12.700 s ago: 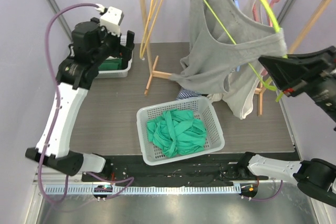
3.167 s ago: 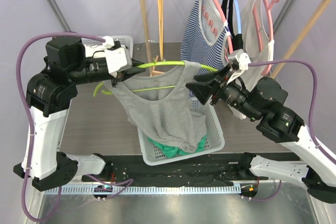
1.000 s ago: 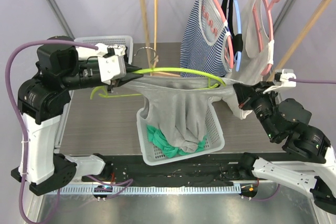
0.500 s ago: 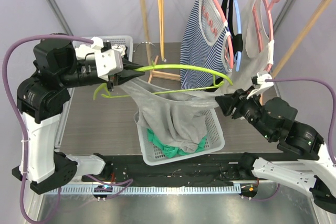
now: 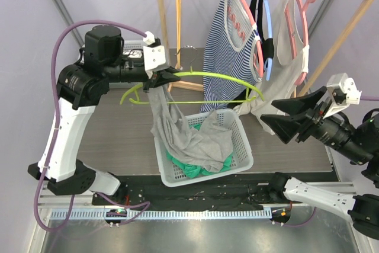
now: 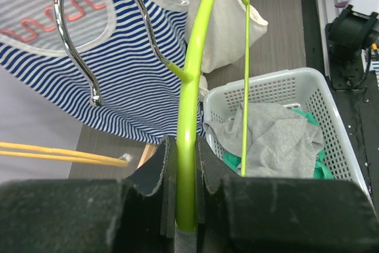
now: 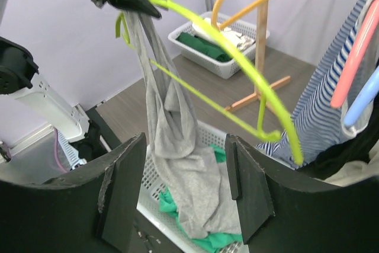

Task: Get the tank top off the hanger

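Clamping the green hanger (image 6: pixel 188 117) on one arm just beside the hook, the left pincer (image 5: pixel 164 79) was nearly closed around the plastic and held it raised above the bench (image 5: pixel 118 134), the hanger lying roughly level. The grey tank top (image 5: pixel 198 143) was off the hanger's far arm; one end of it hung from the arm at the left pincer, and whether that end was looped over the hanger or nipped between the fingers could not be told. From there the fabric dropped in a narrow twisted fall into the white basket (image 5: pixel 244 146), where the remainder lay heaped on a green cloth (image 5: pixel 183 161). The right pincer (image 5: pixel 264 112) stood to the right of the basket, below the hanger's free tip and apart from it, its jaws spread wide with nothing between them. Behind, a striped top (image 5: pixel 222 45) hung on the wooden rack (image 5: pixel 161 28).
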Robot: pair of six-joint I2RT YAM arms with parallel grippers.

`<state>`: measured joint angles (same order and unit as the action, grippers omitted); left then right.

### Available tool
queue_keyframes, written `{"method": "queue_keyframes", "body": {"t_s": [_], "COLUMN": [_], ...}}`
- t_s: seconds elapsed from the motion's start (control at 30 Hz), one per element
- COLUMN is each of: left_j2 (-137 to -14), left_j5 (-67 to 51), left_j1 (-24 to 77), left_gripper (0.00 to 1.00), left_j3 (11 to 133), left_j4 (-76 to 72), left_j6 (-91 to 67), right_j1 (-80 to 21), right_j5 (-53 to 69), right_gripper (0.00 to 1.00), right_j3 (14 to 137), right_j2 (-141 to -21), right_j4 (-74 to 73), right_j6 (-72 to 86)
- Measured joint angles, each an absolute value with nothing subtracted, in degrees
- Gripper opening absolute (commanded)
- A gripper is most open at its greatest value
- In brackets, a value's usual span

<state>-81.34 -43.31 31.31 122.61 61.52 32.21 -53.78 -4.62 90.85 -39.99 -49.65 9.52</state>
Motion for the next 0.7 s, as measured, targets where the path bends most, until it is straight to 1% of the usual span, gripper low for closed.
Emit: {"method": "queue_keyframes", "body": {"t_s": [0.13,0.27,0.43,0.57,0.67,0.7], "left_j2": [-81.45,-80.82,-79.99,-79.92,-79.92,-79.94], "left_j5": [-43.46,-43.75,-44.18,-44.64,-44.99,-45.15], "left_j1": [33.47,35.00,35.75,36.10,36.38,36.45], "left_gripper": [0.00,0.00,0.00,0.00,0.00,0.00], "left_j3": [122.78,122.78,122.87,123.52,124.57,124.97], "left_j4": [63.57,65.91,67.99,68.77,69.54,69.69], "left_j6": [33.74,34.87,35.22,35.22,35.20,35.20], "right_j1": [-53.78,-53.78,-53.78,-53.78,-53.78,-53.78], "right_j5": [-3.97,-2.96,-0.82,0.89,1.83,2.00], "right_gripper": [0.63,0.63,0.63,0.63,0.60,0.57], "right_j3": [95.72,99.98,99.53,98.00,97.56,97.32], "right_j2": [-43.35,-50.02,-55.79,-57.12,-56.25,-55.79], "right_j4": [-50.09,-50.85,-52.18,-53.15,-53.43,-53.45], "right_j6": [5.48,1.76,-1.04,-1.78,-1.91,-1.91]}}
